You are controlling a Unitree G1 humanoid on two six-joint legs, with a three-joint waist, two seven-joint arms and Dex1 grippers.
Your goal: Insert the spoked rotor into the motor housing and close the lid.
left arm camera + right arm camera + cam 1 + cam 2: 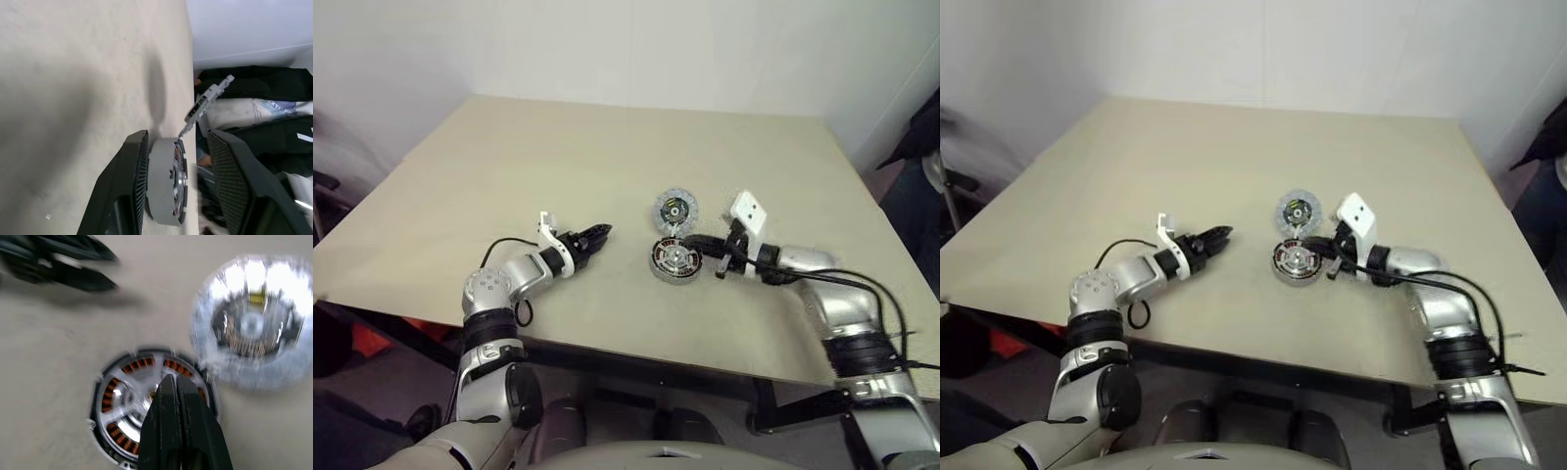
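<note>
The motor housing [674, 259] stands on the beige table, a short round cylinder with copper windings. A silvery spoked disc with a dark rim, apparently the spoked rotor [122, 401], lies in its top, and the copper shows between the spokes. Tilted up off the table at the housing's far rim stands the open lid [675, 209], pale with a dark centre. My right gripper [692, 243] is shut on nothing, its tips just over the housing's middle [168, 379]. My left gripper [597, 235] hangs a short way to the left of the housing, pointing at it, open and empty [178, 134].
The table [558, 147] reaches back to a white wall, and its front edge runs just below both forearms. A white camera bracket [747, 211] sticks up from my right wrist. Dark cloth [918, 137] hangs off the table's right side.
</note>
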